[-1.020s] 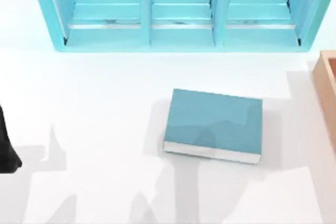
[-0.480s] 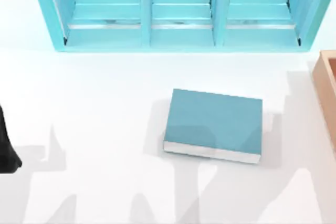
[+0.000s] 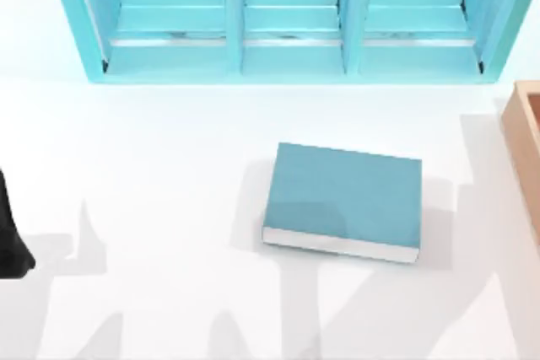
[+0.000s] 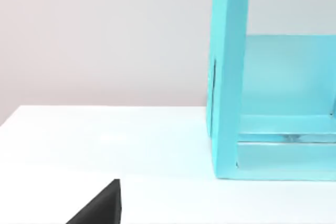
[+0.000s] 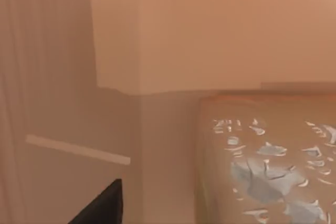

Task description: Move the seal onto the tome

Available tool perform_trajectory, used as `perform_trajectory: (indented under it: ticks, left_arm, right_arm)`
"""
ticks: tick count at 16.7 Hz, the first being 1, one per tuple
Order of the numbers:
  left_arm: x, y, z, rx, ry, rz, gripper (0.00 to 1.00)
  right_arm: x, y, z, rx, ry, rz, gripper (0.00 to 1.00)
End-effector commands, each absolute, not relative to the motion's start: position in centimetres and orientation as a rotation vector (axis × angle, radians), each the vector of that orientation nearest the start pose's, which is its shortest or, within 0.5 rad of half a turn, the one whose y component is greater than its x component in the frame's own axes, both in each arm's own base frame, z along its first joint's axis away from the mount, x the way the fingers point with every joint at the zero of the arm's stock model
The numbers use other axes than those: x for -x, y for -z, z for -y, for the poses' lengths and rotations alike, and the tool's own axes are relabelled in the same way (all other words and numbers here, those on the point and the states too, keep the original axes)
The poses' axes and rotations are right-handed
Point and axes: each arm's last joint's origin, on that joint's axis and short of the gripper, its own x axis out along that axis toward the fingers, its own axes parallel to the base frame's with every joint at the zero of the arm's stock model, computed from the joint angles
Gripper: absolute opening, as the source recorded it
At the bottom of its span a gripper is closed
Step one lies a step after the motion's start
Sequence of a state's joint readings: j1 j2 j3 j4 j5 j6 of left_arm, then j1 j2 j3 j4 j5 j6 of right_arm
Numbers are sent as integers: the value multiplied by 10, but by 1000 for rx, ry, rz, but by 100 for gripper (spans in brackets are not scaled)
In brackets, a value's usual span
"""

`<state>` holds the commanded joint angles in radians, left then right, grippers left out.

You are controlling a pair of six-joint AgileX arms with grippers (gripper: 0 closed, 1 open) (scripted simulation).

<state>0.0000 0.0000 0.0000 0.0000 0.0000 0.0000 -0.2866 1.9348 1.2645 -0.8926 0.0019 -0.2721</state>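
From above, the tome (image 3: 344, 200) lies flat mid-table, bare-topped, before the teal shelf unit (image 3: 287, 18); a tan box (image 3: 525, 149) sits at the right edge.

The left wrist view faces the shelf's end wall, that arm parked at the table's left.

The right wrist view looks into tan walls with the seal (image 5: 268, 161) close below, so the reach seems underway. Neither claw's opening can be told. Next comes closing on the seal.

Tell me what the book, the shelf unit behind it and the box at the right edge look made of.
The book: matte teal hard cover over a white page block, likely board and paper. The shelf unit: smooth teal panels with a light sheen on the ledges, like painted wood or plastic; the look leaves it open. The box: flat tan walls, cardboard or unfinished wood by colour.
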Motion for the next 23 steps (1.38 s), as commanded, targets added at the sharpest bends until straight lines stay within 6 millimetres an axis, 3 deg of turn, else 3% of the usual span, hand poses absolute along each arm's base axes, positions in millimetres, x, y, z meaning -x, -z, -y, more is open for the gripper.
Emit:
perform_trajectory:
  ticks: [12,23]
  left_arm:
    - [-106,-160,1,0,0,0,100]
    - [-106,-160,1,0,0,0,100]
  right_arm:
    - [-336,-142,96,-5,9,-1563,2]
    - [-335,-148,96,-9,25,-1560,0]
